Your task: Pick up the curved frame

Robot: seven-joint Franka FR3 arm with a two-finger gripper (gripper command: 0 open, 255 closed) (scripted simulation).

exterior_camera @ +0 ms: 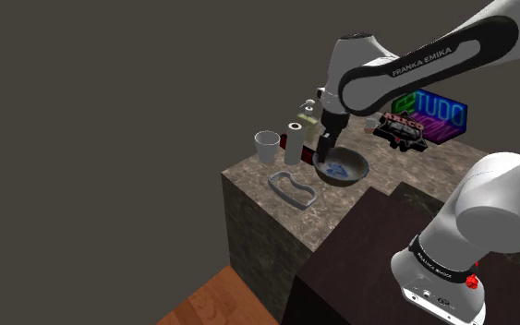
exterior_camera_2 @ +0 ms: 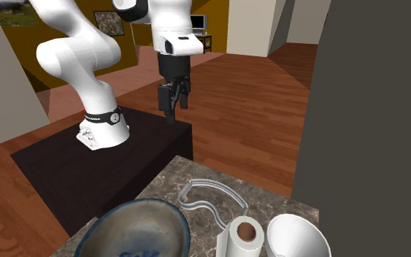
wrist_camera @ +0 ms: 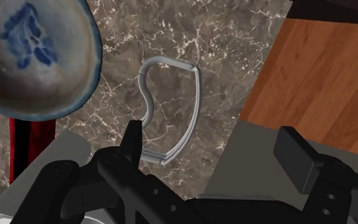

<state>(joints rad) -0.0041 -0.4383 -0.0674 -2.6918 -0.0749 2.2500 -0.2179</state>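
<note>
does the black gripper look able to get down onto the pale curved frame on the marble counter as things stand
Probably yes. The pale curved frame lies flat on the marble counter, apart from the blue-patterned bowl, with nothing over it. The black gripper hangs open above.

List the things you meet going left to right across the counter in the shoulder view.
White cup → curved frame → blue-patterned bowl → neon sign. The paper roll is left out, since it overlaps the frame's span.
</note>
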